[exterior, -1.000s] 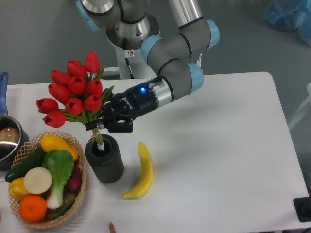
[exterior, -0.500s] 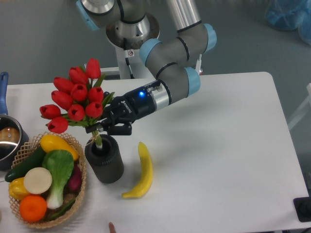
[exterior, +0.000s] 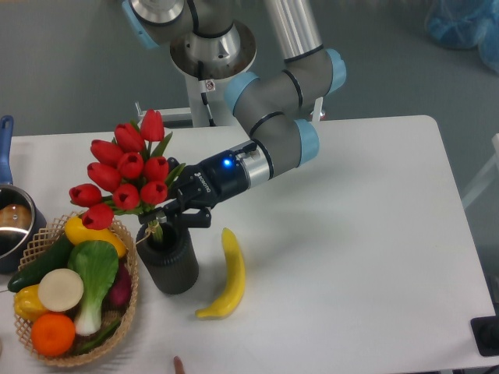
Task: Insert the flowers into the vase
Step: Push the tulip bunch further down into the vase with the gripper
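The flowers (exterior: 129,173), a bunch of red tulips with green leaves, lean up and to the left over the vase (exterior: 168,263). Their pale stems reach down into the round hole in the vase's top. The vase is a short dark grey cylinder on the white table, left of centre. My gripper (exterior: 168,213) comes in from the right, just above the vase's rim, and is shut on the stems below the leaves. The stem ends inside the vase are hidden.
A wicker basket (exterior: 125,312) of vegetables and fruit touches the vase's left side. A yellow banana (exterior: 227,274) lies just right of the vase. A metal pot (exterior: 12,226) with a blue handle sits at the far left edge.
The gripper has moved almost straight down with the flowers. The stems have sunk deeper into the vase, and the blooms sit lower and closer to the basket.
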Robot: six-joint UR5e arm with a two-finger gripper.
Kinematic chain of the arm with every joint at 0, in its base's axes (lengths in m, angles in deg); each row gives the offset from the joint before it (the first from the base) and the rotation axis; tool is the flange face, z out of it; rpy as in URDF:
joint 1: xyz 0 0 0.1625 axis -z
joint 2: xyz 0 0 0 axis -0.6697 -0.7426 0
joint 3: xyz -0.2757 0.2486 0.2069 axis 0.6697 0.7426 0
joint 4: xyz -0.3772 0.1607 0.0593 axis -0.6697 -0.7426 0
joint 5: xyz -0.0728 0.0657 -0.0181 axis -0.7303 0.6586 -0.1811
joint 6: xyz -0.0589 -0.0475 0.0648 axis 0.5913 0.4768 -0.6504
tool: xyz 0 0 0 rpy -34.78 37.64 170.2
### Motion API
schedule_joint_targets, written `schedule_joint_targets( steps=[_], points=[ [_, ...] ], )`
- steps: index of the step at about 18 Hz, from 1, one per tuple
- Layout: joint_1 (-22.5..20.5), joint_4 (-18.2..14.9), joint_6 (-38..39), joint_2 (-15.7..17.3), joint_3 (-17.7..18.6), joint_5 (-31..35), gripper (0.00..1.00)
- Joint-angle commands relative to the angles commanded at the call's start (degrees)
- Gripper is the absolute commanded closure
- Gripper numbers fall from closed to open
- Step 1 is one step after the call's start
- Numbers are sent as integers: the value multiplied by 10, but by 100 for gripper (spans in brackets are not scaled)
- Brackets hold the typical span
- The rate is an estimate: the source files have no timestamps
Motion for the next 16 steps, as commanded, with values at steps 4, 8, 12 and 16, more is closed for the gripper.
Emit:
schedule_joint_targets(
  steps=[4, 8, 12, 16],
  points=[
    [0, 0, 0, -6, 0, 1, 73],
    [-1, 0, 0, -11, 0, 1, 73],
    [-1, 0, -15, -24, 0, 0, 72],
    [-2, 0, -35, -31, 3, 0, 72]
  ],
)
